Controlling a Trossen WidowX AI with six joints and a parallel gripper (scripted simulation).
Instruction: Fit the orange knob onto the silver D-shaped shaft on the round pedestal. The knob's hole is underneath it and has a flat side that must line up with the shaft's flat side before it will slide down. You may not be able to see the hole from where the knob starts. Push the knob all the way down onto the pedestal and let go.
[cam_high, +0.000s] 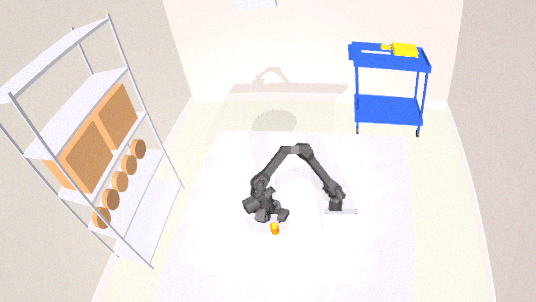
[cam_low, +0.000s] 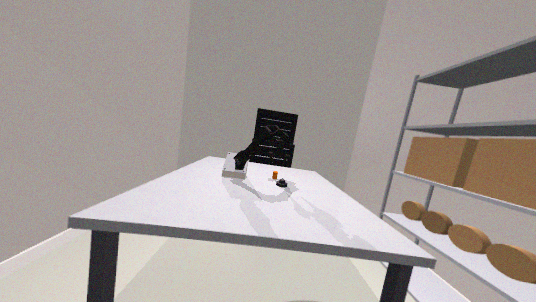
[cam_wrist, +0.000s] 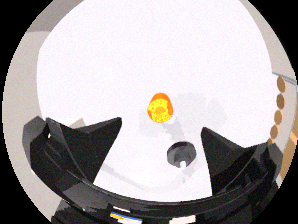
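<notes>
The orange knob stands upright on the table, apart from the pedestal; its hole is hidden underneath. The dark round pedestal sits close by, lower right of the knob in the wrist view. A small pale shaft shows at it; its flat side cannot be made out. In the top view the arm covers the pedestal. My gripper is open and empty, raised above the table, with knob and pedestal both in the wrist view between or beyond the fingers.
The arm's base stands on a pale plate at the right in the top view. A shelf rack with boxes is at the left, and a blue cart is at the back right. A dark chair-like object stands behind the table.
</notes>
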